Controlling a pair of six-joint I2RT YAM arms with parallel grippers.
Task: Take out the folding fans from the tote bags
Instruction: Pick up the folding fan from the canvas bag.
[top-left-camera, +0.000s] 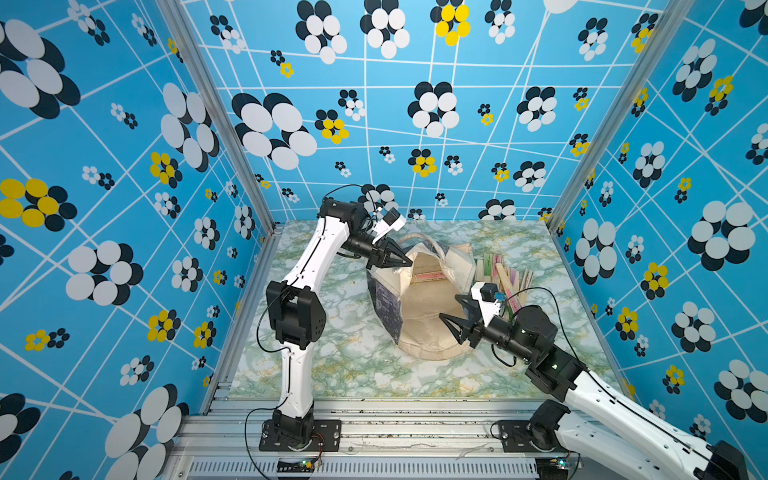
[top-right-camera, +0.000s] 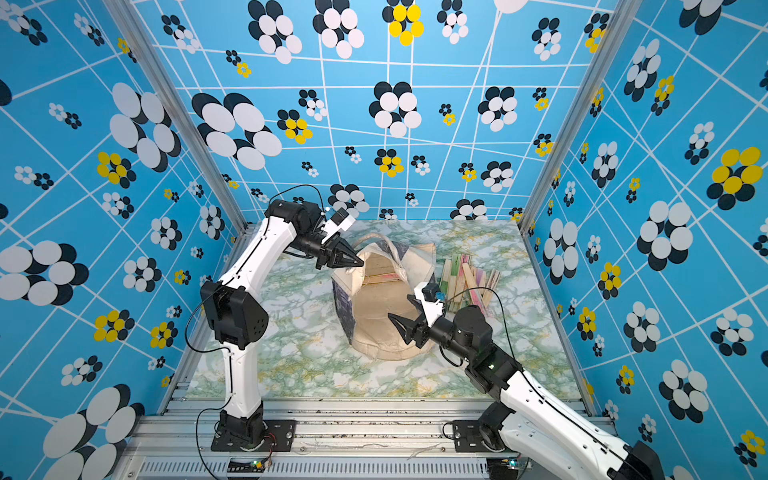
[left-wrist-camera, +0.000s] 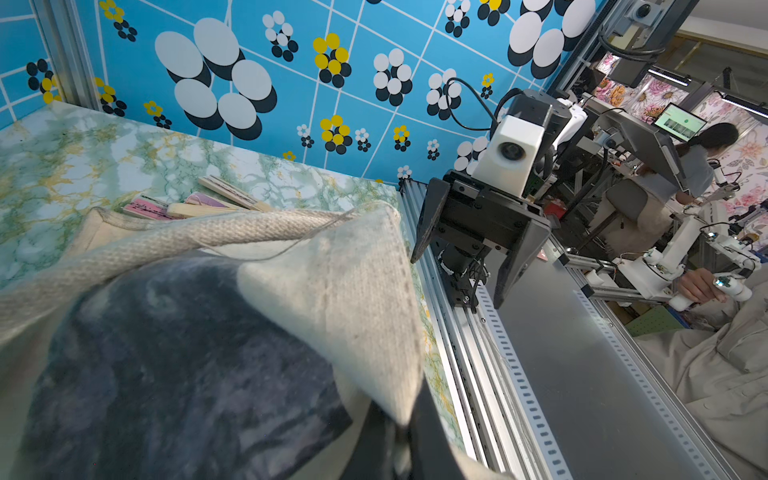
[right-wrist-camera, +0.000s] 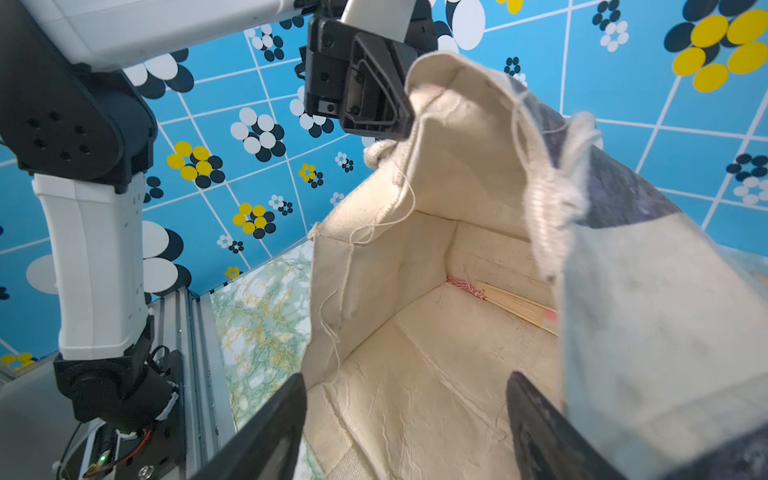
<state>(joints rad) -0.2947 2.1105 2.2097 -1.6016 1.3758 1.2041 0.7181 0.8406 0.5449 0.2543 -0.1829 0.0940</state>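
**Reaching the last visible fan deep in the held-open bag**

The left gripper (top-left-camera: 408, 262) is clamped shut on the rim of the tote bag (top-left-camera: 384, 299) and lifts that edge so the mouth gapes. The right gripper (top-left-camera: 448, 306) hangs at the mouth with its jaws spread wide and nothing between them, aimed into the cream interior. One fan (right-wrist-camera: 515, 307) lies flat on the bag's inner floor, pushed into the far corner against the back wall, its pink tassel (right-wrist-camera: 463, 284) toward the corner seam. A pile of fans (top-left-camera: 505, 270) lies outside the bag on the table (top-left-camera: 332, 353), just beside its wall on the side away from the left gripper.

The step in hand appears to be the reach inside. To do it well:

- Go in low along the bag's floor, under the drooping canvas flap and strap that overhang the mouth.
- Turn the jaws to straddle the fan across its narrow width, not along its length.
- Take the bamboo sticks, not the tassel; threads would likely slip.
- Because the fan hugs the back wall, one jaw may catch canvas, so close only once both tips sit clear of cloth.
- The lifted rim is what makes the mouth passable. If it sags, fabric would probably fall over the fan.
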